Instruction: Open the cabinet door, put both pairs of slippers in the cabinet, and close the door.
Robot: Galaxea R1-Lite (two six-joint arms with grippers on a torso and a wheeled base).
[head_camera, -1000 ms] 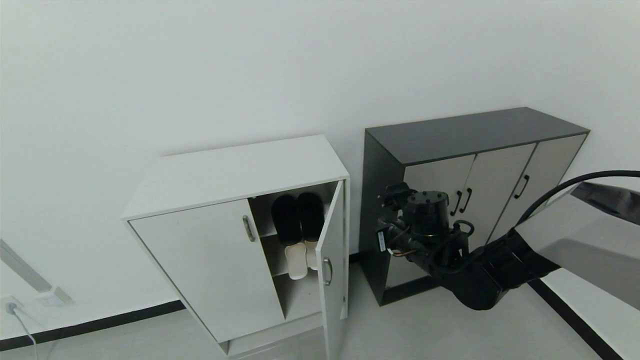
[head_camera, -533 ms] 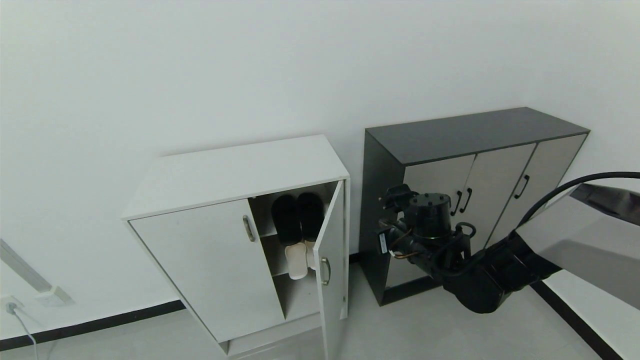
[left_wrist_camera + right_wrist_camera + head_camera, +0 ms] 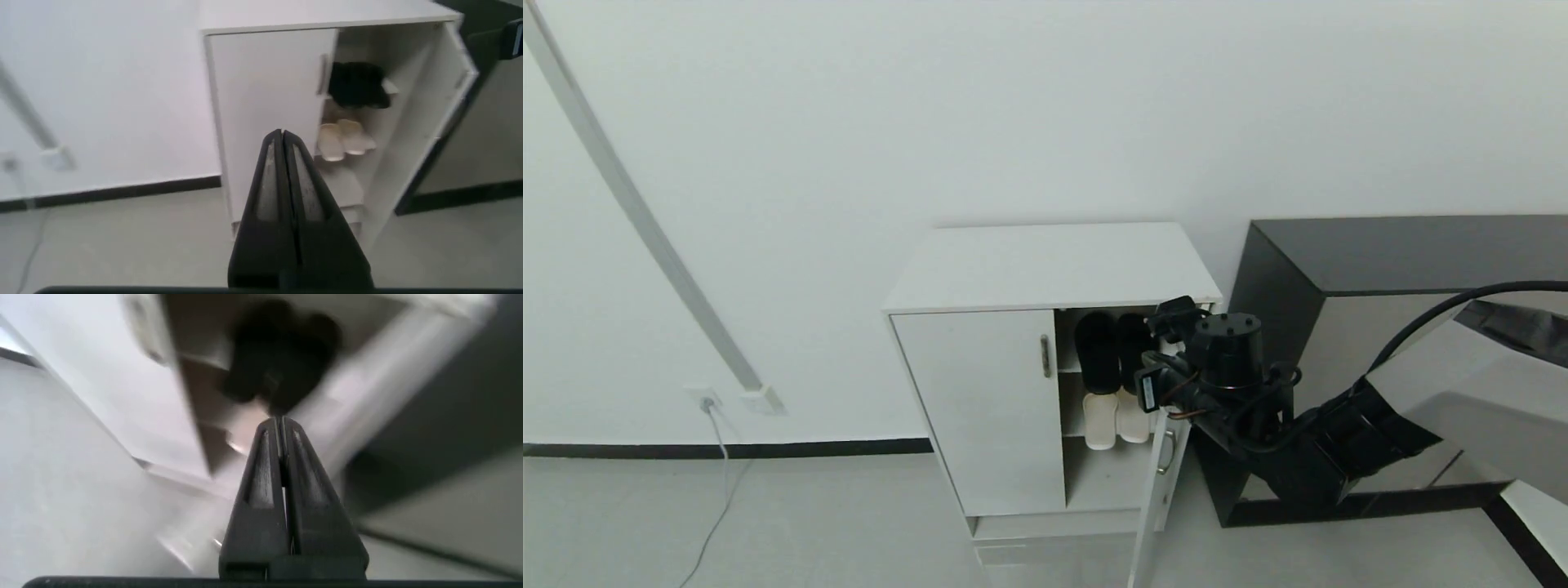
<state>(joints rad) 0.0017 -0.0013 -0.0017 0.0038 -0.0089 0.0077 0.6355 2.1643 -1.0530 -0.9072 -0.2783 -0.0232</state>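
The white cabinet (image 3: 1045, 261) has its left door shut and its right door (image 3: 1153, 490) swung open, edge-on to me. Inside, a black pair of slippers (image 3: 1111, 351) lies on the upper shelf, and a cream pair (image 3: 1115, 418) on the shelf below. My right gripper (image 3: 1172, 314) is shut and empty, at the top of the open door, just in front of the black pair. The right wrist view has the right gripper (image 3: 282, 420) facing the black slippers (image 3: 282, 351). My left gripper (image 3: 282, 135) is shut and empty, well back from the cabinet and level with the cream slippers (image 3: 345, 139).
A dark cabinet (image 3: 1380, 245) stands against the white one's right side. A wall socket with a cable (image 3: 709, 402) sits low on the wall at the left, under a slanting conduit (image 3: 629, 196). Open floor lies in front of the cabinet.
The whole head view has swung, so the camera turned and the white cabinet now sits centre. My right gripper, earlier in front of the dark cabinet, is now at the open door's top.
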